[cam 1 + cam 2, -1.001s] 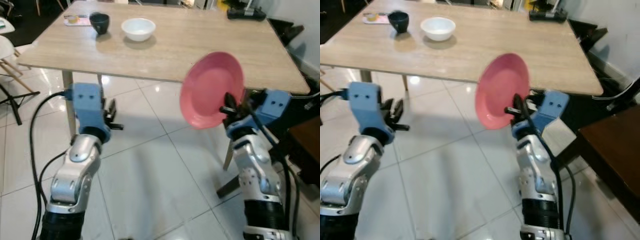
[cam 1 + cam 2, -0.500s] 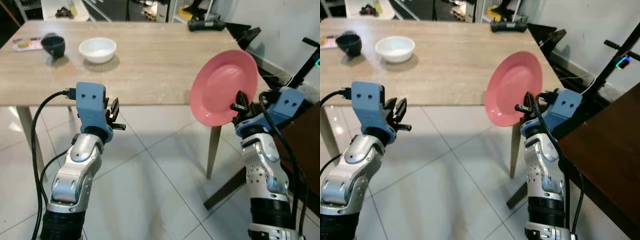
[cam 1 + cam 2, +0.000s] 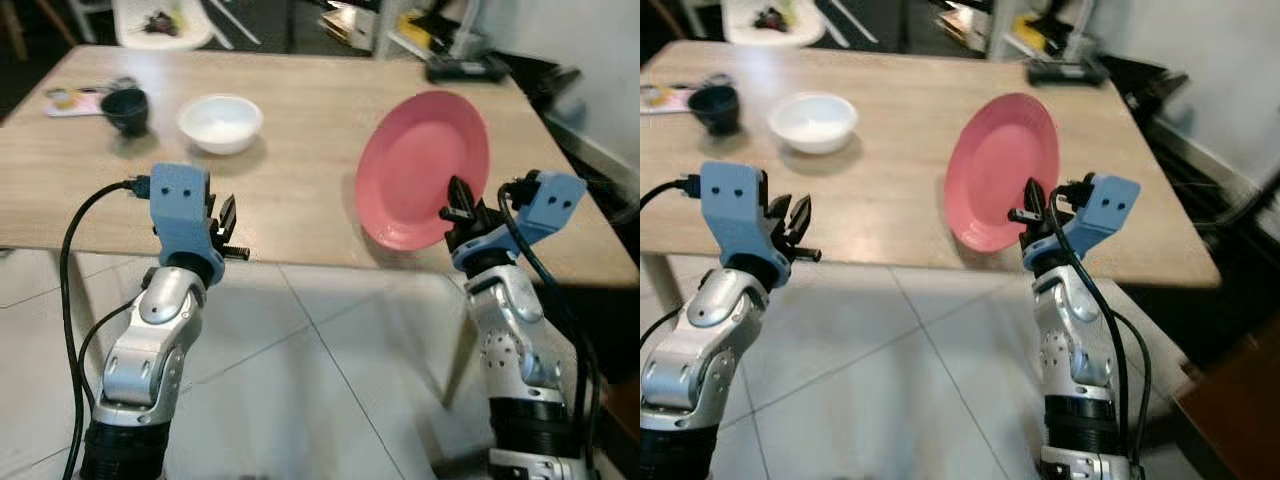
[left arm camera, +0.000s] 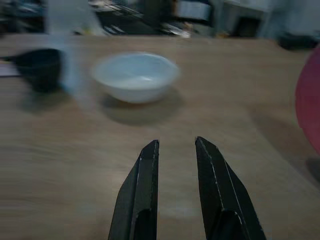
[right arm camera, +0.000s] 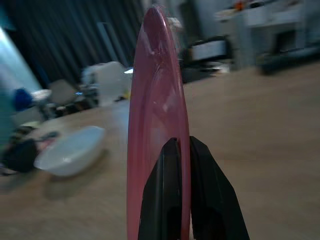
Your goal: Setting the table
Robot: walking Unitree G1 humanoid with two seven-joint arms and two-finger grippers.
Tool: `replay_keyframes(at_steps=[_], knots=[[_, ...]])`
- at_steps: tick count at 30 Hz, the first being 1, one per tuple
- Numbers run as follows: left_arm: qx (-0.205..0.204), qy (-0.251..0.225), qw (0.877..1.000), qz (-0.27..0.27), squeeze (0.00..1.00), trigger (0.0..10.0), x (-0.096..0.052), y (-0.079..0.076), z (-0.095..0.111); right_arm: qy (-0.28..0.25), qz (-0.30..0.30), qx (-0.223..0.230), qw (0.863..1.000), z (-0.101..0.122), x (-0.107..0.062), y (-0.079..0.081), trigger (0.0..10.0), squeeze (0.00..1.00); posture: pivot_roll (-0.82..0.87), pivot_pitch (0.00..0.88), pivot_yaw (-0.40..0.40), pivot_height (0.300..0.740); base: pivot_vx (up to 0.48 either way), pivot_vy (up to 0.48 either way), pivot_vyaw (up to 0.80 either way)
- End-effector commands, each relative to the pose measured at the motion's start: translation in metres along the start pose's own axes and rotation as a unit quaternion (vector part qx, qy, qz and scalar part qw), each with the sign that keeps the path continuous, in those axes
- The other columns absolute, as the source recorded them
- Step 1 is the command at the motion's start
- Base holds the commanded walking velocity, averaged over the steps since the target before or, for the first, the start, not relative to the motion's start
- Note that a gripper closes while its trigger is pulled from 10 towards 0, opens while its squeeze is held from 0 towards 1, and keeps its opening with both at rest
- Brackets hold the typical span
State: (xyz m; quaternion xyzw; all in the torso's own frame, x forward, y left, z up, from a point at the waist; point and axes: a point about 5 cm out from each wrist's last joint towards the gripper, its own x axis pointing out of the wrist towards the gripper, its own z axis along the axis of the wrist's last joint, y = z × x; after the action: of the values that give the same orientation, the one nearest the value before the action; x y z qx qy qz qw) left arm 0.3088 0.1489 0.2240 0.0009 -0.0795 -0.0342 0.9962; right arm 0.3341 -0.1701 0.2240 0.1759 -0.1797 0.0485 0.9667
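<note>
my right gripper (image 3: 460, 205) pinches the pink plate (image 3: 424, 170) by its lower rim, holding it on edge above the wooden table (image 3: 310, 130). it looks rigid, smooth and breakable, so i'd keep the rim hold firm. my left gripper (image 4: 175, 165) hovers empty, fingers slightly parted.

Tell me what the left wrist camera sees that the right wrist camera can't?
The left wrist view has the left gripper, its two black fingers apart and empty above the wooden table. The right wrist view has the right gripper pinching the pink plate edge-on, held upright. Both see the white bowl and the dark cup on the table, and the left wrist view catches the plate's rim too.
</note>
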Motion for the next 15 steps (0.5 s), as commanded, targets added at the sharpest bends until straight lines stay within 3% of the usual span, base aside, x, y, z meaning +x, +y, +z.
replay_keyframes(at_steps=[1,11,15], knots=[[0.003,0.009,1.0,0.007,0.0,10.0,-0.0017,0.0029,-0.0048,0.0,-0.001,0.008,1.0,-0.0015,-0.0007,0.0008,10.0,0.0,0.06,0.107,0.036,0.74,0.458,0.0,0.0],[0.001,0.009,1.0,0.006,0.0,10.0,-0.0004,0.0023,-0.0049,0.006,-0.014,0.009,1.0,-0.0028,-0.0007,-0.0046,10.0,0.0,0.06,0.102,0.038,0.74,0.455,0.0,0.0],[0.001,0.009,1.0,0.004,0.0,10.0,-0.0002,0.002,-0.0047,0.013,-0.024,0.014,1.0,-0.0043,-0.0002,-0.007,10.0,0.0,0.06,0.101,0.039,0.74,0.454,0.0,-0.8]])
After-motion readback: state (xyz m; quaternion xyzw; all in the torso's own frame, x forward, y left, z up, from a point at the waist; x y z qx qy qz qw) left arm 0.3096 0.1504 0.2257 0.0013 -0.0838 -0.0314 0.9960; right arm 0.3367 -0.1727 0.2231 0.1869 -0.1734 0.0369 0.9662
